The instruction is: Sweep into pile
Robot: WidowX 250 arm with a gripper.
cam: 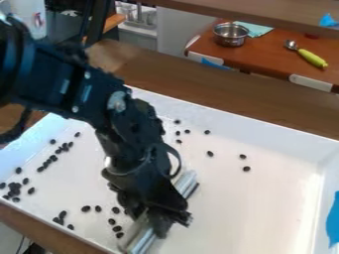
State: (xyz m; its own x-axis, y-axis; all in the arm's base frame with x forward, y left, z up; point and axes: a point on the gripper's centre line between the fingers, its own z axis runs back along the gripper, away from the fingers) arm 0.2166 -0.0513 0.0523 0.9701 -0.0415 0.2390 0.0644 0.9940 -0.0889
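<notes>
Fingers (159,217): closed on the silver bar, low in the camera view, left of the middle and above the tray's floor.
Silver bar (185,184): gripped partway along, with one end showing beyond the fingers and the other running down toward the near edge of the tray; it lies slantwise.
Black arm (76,87): comes in from the upper left, crosses over the tray and bends downward to the fingers.
Dark beans (15,186): on the tray in several loose groups. A tight clump lies near the left corner, with a slanting row beyond it. A small group lies by the near edge, and more are scattered between it and the bar. To the right of the arm, others are spread thinly toward the far side.
White tray (265,208): broad and shallow, on the bench, with blue tape (333,221) at its right side.
Bench (265,111): brown, its surface showing behind the tray and along the near left side.
Second bench (275,54): reddish brown, farther back, bearing a metal pot (231,34), a pale green cloth (257,30) and a scoop with a yellow-green handle (311,58).
</notes>
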